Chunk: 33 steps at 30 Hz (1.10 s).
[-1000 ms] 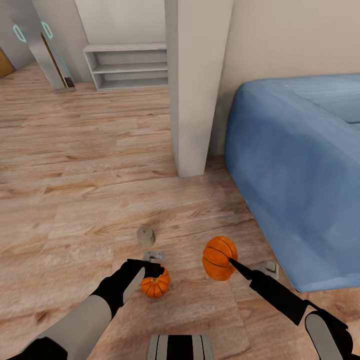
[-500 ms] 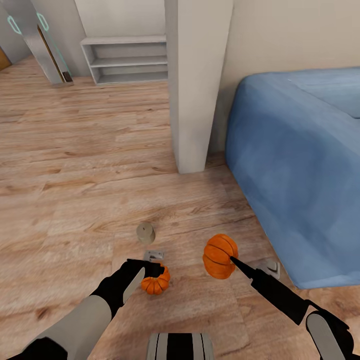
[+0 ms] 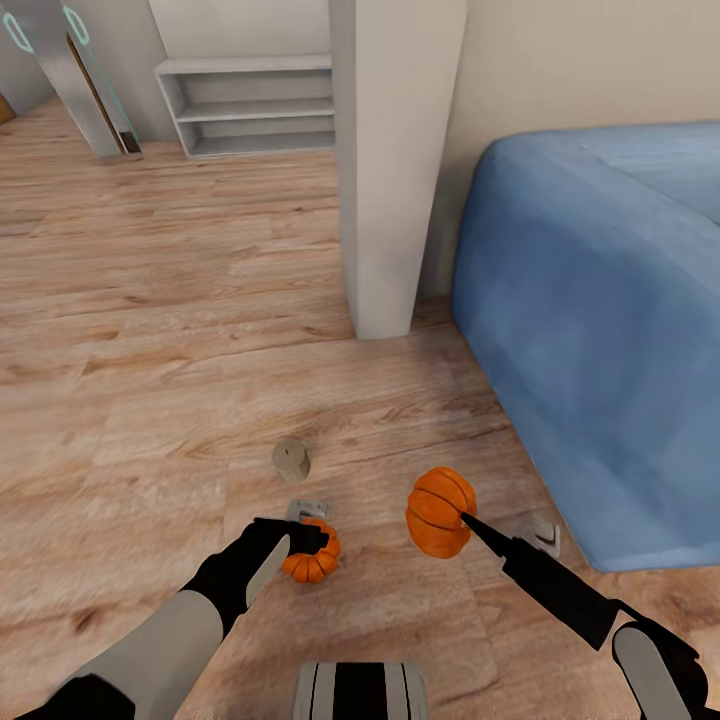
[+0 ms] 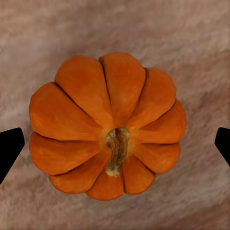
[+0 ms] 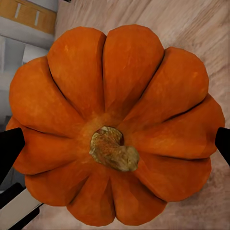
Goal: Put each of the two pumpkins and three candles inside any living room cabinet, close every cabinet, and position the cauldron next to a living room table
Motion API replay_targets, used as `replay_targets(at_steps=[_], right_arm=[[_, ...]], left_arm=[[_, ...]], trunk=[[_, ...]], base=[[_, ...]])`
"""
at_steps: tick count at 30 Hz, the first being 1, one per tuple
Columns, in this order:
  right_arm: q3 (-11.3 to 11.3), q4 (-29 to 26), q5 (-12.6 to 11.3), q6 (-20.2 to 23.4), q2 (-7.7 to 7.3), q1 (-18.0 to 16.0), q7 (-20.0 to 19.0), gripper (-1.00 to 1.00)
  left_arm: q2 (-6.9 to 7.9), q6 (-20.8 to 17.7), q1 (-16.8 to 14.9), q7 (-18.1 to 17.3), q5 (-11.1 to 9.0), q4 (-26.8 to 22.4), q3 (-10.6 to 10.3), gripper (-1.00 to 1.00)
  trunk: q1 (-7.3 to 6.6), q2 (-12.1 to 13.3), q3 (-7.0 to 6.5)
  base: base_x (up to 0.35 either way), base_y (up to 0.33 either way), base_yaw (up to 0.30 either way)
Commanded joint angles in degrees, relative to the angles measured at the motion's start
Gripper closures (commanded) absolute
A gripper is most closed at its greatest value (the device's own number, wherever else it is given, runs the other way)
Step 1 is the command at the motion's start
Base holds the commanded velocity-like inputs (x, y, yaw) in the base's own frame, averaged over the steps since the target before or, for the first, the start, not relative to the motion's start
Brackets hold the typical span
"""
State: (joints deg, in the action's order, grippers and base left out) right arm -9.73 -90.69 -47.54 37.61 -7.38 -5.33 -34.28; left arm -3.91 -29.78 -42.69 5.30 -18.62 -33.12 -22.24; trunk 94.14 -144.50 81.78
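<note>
One small orange pumpkin (image 3: 311,564) rests on the wood floor, stem up. My left gripper (image 3: 312,545) hangs just above it, open, its fingertips standing clear of both sides of the pumpkin (image 4: 108,127). A larger pumpkin (image 3: 438,510) is held off the floor, turned on its side, with my right gripper (image 3: 462,521) shut on it; its stem faces the wrist camera (image 5: 115,120). A grey-beige candle (image 3: 291,460) stands upright on the floor just beyond the left gripper. A grey cabinet stands at the far left; the cauldron and table are out of view.
A blue sofa (image 3: 600,320) fills the right side, close to my right arm. A white pillar (image 3: 390,170) rises straight ahead. A white open shelf (image 3: 250,105) stands at the far wall. Small pale grey objects lie on the floor (image 3: 306,510) (image 3: 545,535).
The whole view has shifted a little, so the camera moved. The larger pumpkin keeps its place in the right gripper, but the small one now lies a little further forward relative to the left gripper.
</note>
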Motion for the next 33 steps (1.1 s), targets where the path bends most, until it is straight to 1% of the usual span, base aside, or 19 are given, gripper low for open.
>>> replay_targets(at_steps=[1, 11, 17, 19, 22, 24, 27, 33], right_arm=[[-0.1, 0.0, -0.5, 0.5, 0.00, 0.0, -0.1, 1.00], [0.0, 0.0, -0.5, 0.5, 0.02, 0.0, -0.1, 1.00], [0.0, 0.0, -0.5, 0.5, 0.00, 0.0, -0.3, 1.00], [-0.1, 0.0, -0.5, 0.5, -0.02, 0.0, -1.0, 1.00], [-0.3, 0.0, -0.5, 0.5, -0.10, 0.1, -3.8, 1.00], [-1.6, 0.0, -0.5, 0.6, -0.09, 0.5, -5.7, 1.00], [-2.6, 0.0, -0.5, 0.6, -0.12, 0.6, -6.6, 1.00], [-3.3, 0.1, -0.5, 0.6, -0.09, 0.8, -7.2, 1.00]], left_arm=[[0.04, -0.2, 0.0, 0.6, -0.6, -0.1, -0.3, -1.00], [0.04, -0.2, 0.0, 1.4, -0.5, 0.0, -0.3, -1.00], [0.00, -0.1, -0.1, 3.8, -0.5, -0.1, -0.3, -1.00], [-0.02, 0.2, -0.1, 4.4, -0.5, -0.1, -0.3, -1.00], [-0.04, 0.7, -0.1, 4.9, -0.6, -0.1, -0.3, -1.00], [-0.04, 0.8, -0.1, 5.1, -0.6, -0.1, -0.3, -1.00], [-0.09, 0.9, -0.1, 5.1, -0.6, -0.1, -0.3, -1.00], [-0.27, 1.8, 0.0, 5.1, -0.6, 0.0, -0.3, -1.00]], trunk=[[-0.01, 0.0, 0.04], [-0.01, 0.0, 0.04], [-0.01, 0.0, 0.04], [-0.01, 0.0, 0.04], [-0.01, 0.0, 0.04], [-0.01, 0.0, 0.04], [-0.01, 0.0, 0.04], [-0.01, 0.0, 0.04]], base=[[0.000, 0.000, 0.000], [0.000, 0.000, 0.000], [0.000, 0.000, 0.000], [0.000, 0.000, 0.000], [0.000, 0.000, 0.000], [0.000, 0.000, 0.000], [0.000, 0.000, 0.000], [0.000, 0.000, 0.000]])
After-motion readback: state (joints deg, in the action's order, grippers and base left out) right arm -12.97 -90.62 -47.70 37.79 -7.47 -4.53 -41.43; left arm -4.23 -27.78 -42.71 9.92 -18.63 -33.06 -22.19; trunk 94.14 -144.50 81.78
